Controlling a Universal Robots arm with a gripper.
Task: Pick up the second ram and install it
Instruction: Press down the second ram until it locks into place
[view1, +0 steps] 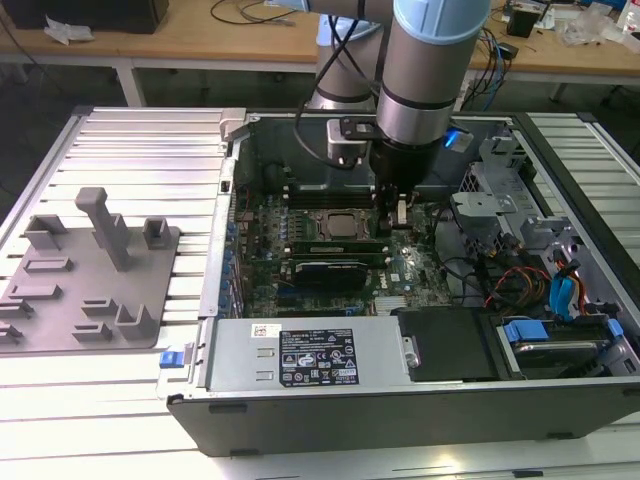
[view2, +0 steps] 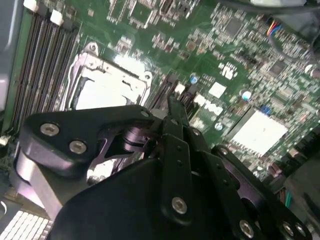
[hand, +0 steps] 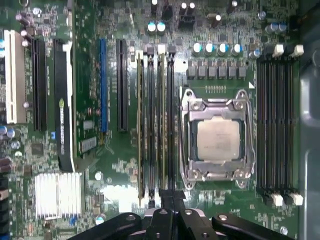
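Our claw (hand: 167, 200) sits over the ram (hand: 163, 120) in its slot; whether it pinches, we cannot tell. The ram looks light, stiff, fragile: hold its long edges.

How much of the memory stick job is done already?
Mostly done, it seems. Two green sticks stand in slots beside the processor: one stick and the second ram. In hand: the gripper sits low over the second ram's end. Left: whether it is clicked fully home cannot be told.
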